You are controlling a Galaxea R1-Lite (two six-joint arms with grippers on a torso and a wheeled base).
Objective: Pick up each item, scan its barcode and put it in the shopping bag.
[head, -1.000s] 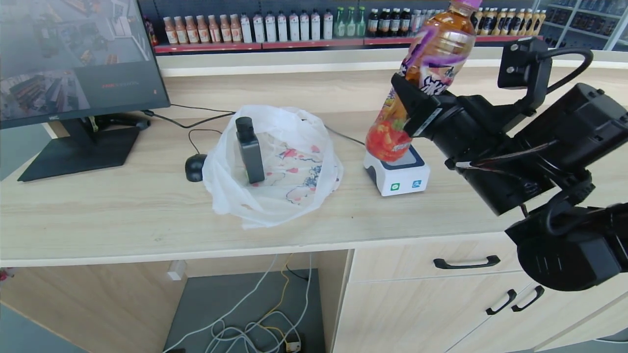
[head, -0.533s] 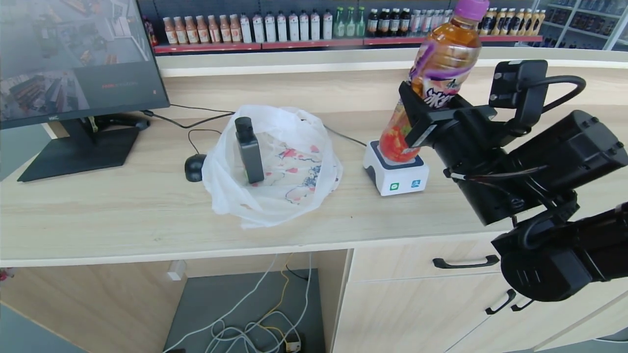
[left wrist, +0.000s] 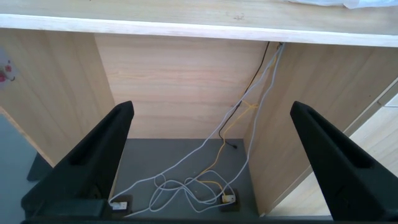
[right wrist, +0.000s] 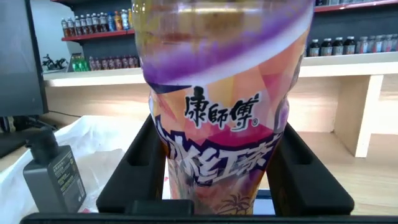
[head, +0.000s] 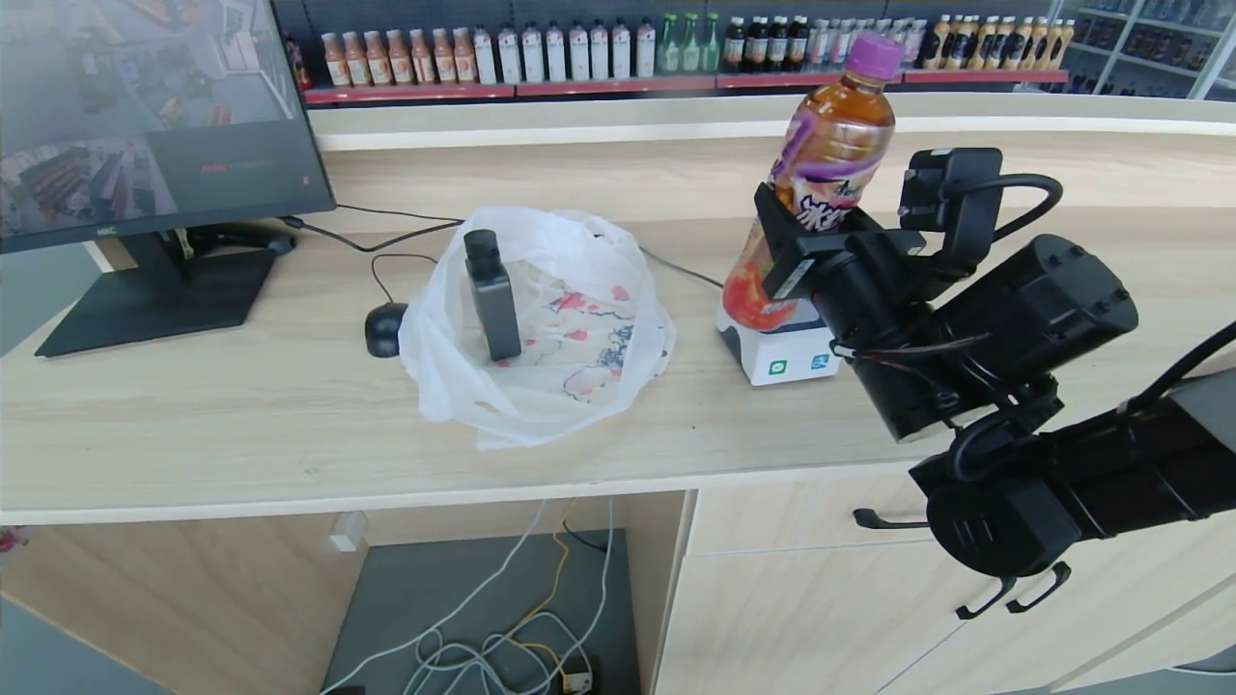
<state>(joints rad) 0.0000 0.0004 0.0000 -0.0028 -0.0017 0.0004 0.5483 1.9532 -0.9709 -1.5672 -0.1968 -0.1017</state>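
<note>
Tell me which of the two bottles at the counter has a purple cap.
The orange drink bottle gripped by the right hand above the scanner. The other bottle, standing in the shopping bag, is dark all over.

Monitor [head: 145, 106] stands on the counter [head: 241, 415], mouse [head: 384, 328] near it, cables [head: 483, 647] below
</note>
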